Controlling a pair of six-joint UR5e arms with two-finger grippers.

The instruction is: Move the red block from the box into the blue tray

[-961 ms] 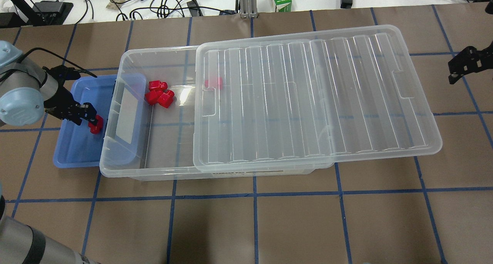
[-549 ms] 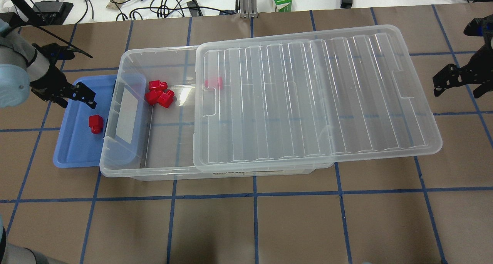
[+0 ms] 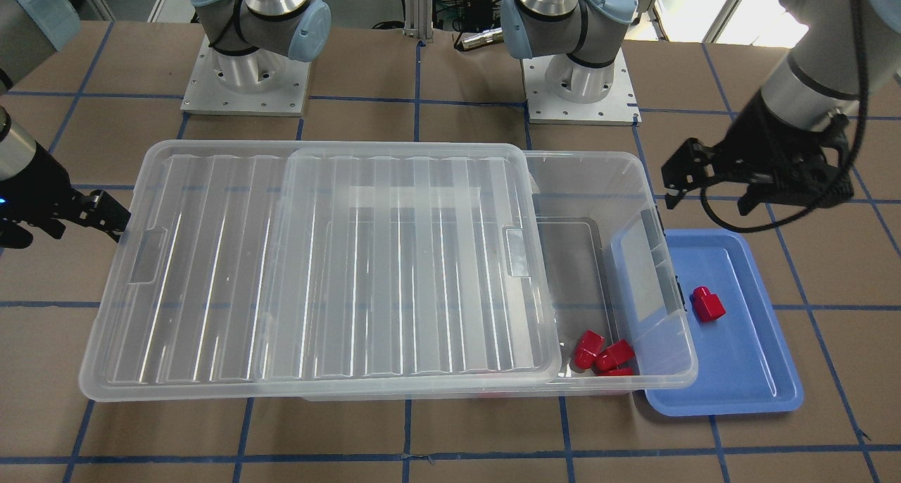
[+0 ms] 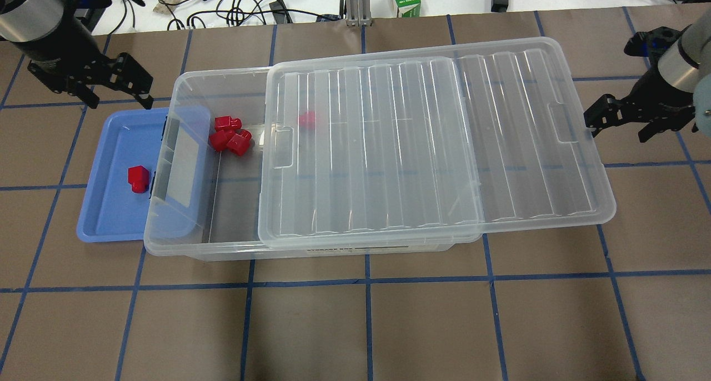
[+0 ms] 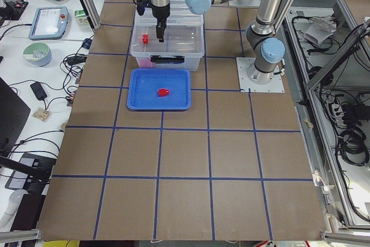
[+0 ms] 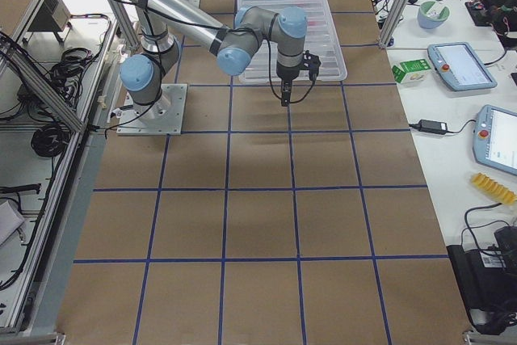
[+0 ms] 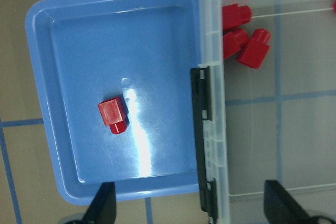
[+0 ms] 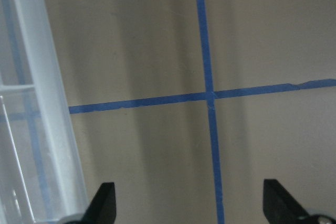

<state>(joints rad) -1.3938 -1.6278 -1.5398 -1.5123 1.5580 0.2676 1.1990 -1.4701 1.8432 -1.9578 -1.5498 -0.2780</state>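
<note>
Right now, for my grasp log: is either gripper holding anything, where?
Nothing. Left gripper and right gripper are open, empty; red block lies in blue tray.

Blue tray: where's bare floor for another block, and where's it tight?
Free: blue tray floor from the red block out to the box end, and toward both other rims. Tight: the narrow strip between block and the rim opposite the box.

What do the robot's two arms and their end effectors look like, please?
The left arm and right arm are silver-grey metal tubes with rounded pale-blue joint caps, mounted on square silver base plates. The left end effector and right end effector are black, angular and two-fingered. A thin black cable loops beside the left one.
</note>
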